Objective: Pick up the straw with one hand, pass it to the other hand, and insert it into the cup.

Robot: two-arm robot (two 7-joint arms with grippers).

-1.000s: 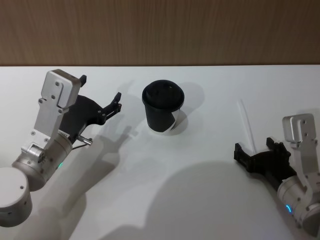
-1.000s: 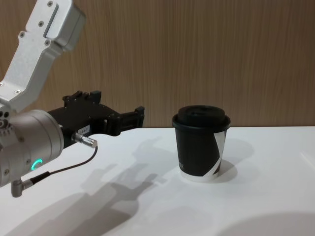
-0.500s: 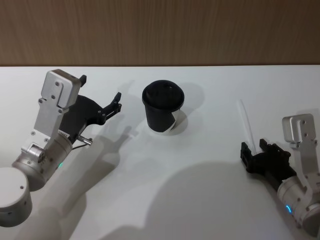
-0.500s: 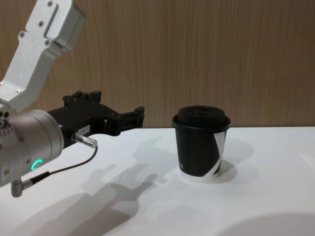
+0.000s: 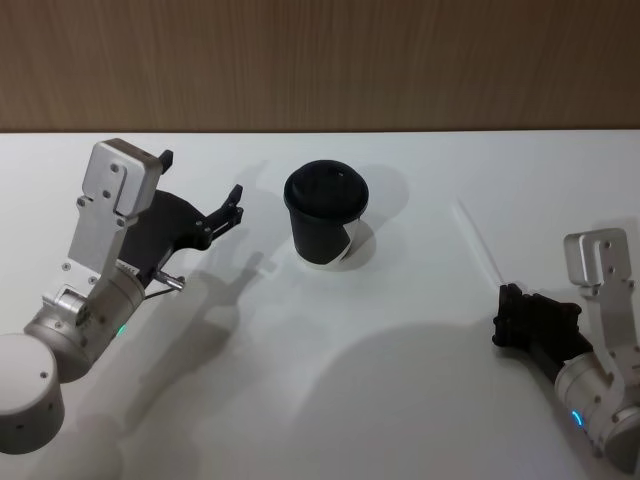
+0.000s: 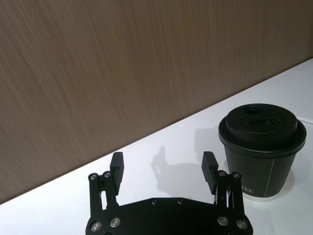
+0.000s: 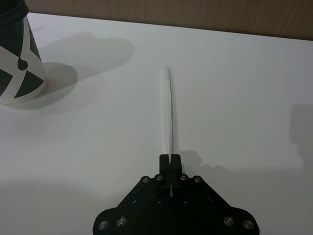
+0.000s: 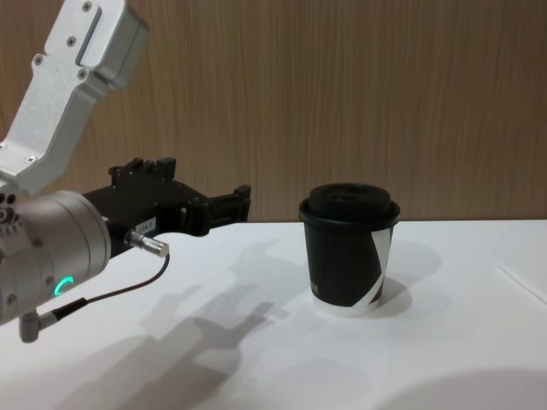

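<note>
Two black fingers [image 7: 165, 164] of my right gripper [image 7: 170, 157] are pressing fully together, and they are pinching the near end of the straw [image 7: 169, 107] between them. From that grip the straw is running out ahead of my fingertips over the white table [image 7: 244, 98], bowing very slightly along its length. I cannot tell whether its far tip is touching the surface or hanging just above it.

In the head view my right gripper [image 5: 506, 318] is sitting low at the right side of the table. The straw [image 5: 480, 243] is showing there as a faint white line slanting away toward the back and a little toward the cup [image 5: 325, 213]. Its far end is stopping well short of the cup, off to the cup's right. From the chest view the straw [image 8: 523, 286] is appearing as a thin pale line at the right edge.

The cup [image 8: 349, 252] is standing upright near the middle of the table, wearing its black lid [image 6: 258, 128].

On the other side, the fingers [image 6: 116, 164] of my left gripper [image 6: 163, 164] are spreading wide and holding nothing. That gripper [image 5: 202, 175] is hovering above the table to the left of the cup, pointing toward it but staying apart from it. A thin black cable [image 8: 102, 296] is looping under the left wrist.

A wood-grain wall [image 5: 320, 60] is running behind the table.
</note>
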